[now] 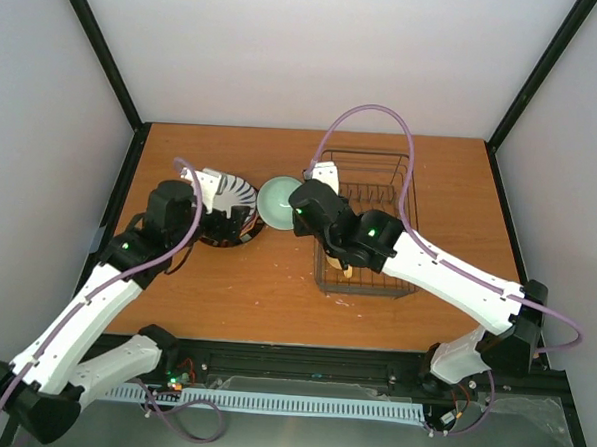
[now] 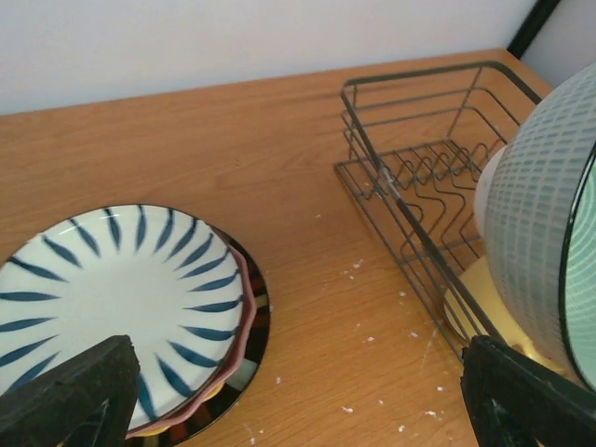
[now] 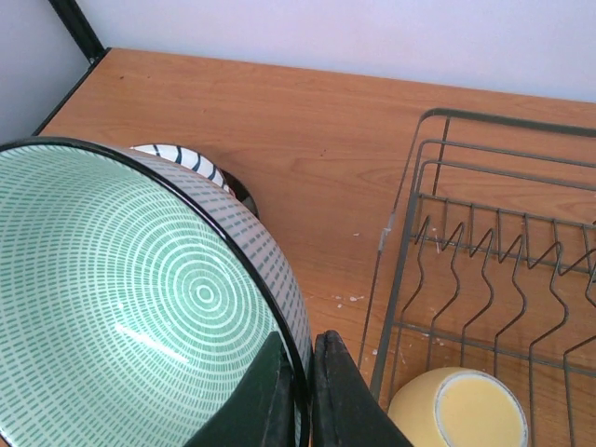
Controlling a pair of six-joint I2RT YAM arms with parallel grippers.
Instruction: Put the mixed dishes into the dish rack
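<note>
Right gripper [image 3: 304,377] is pinching the black rim of the pale green ceramic bowl [image 3: 130,298]. Its fingers are pressing together on the rim, and the bowl is hanging tilted on edge to their left, beside the dark thin-wire dish rack [image 3: 512,119]. The right wrist view is showing the bowl's ringed inside and the pale yellow mug [image 3: 463,413] lying in the rack, just right of the fingers. The left wrist view is showing the bowl's gridded outside instead. Left gripper [image 2: 289,400] is hovering with fingers spread wide. Below-left of it, the white plate with dark radial stripes [image 2: 112,298] is sitting on the pink plate [image 2: 244,307] and the dark-rimmed plate [image 2: 258,326].
</note>
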